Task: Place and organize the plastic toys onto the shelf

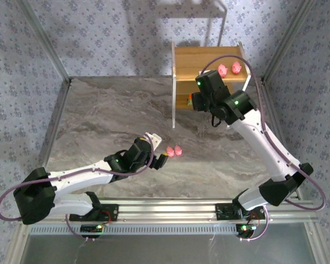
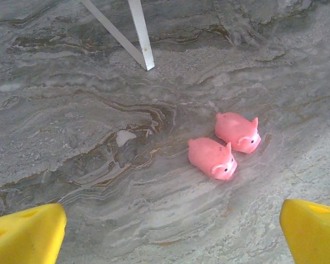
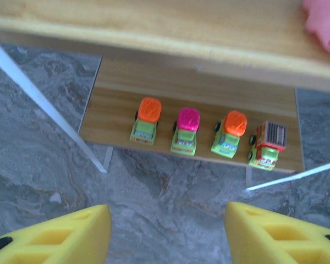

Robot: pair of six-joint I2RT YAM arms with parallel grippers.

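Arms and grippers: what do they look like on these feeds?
The left arm and right arm have white links, black joints with small green lights, and a purple cable looping alongside each. The left fingers and right fingers are yellow, wedge-shaped plastic with moulded recesses.

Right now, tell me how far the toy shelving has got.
Done: four blocky toys line the shelf's lower board, two pigs sit on top. In hand: nothing; the open left pincer hovers over two other pigs on the table. Left: shelving those two.
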